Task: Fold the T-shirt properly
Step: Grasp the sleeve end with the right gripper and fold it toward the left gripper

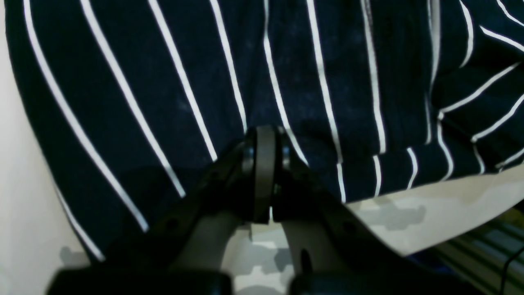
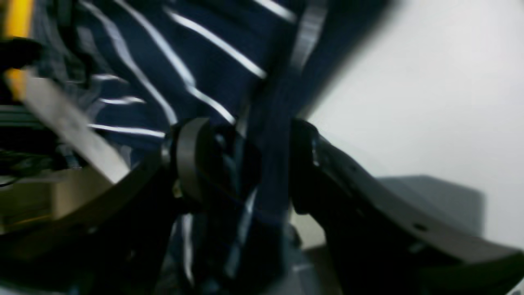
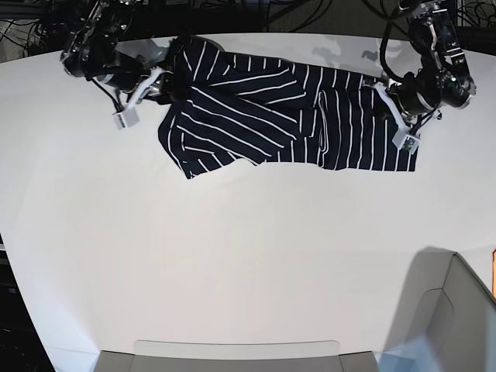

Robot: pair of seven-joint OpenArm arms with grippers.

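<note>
Jaws on my left gripper [image 1: 265, 176] are pressed together at the hem edge of the T-shirt [image 3: 294, 116], apparently pinching cloth, though I cannot tell for sure; on my right gripper [image 2: 241, 164] they stand wide apart with a fold of striped fabric running between them. I read this as taking hold of both ends of the shirt, which lies stretched along the far side of the white table [image 3: 232, 263]. Next I need the right jaws to close on that fold before lifting anything.
</note>
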